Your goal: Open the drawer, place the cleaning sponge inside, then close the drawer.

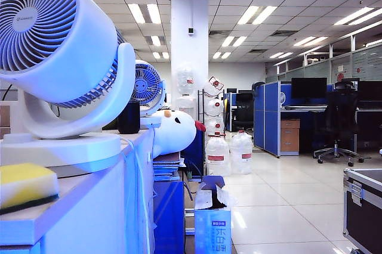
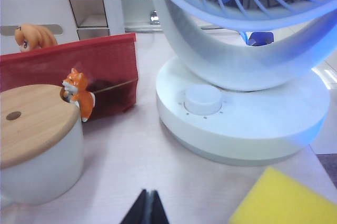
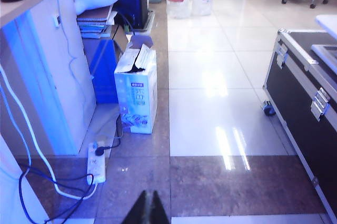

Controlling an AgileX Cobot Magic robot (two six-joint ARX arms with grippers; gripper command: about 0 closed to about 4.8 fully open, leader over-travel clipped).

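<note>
Here, cleaning sponge just beside shut left gripper jaws.

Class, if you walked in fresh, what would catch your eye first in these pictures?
The big white fan fills the desk's near end, with the yellow cleaning sponge beside its base. The left gripper, shut, hovers over the desk near both; the right gripper, shut, hangs above the office floor.
</note>
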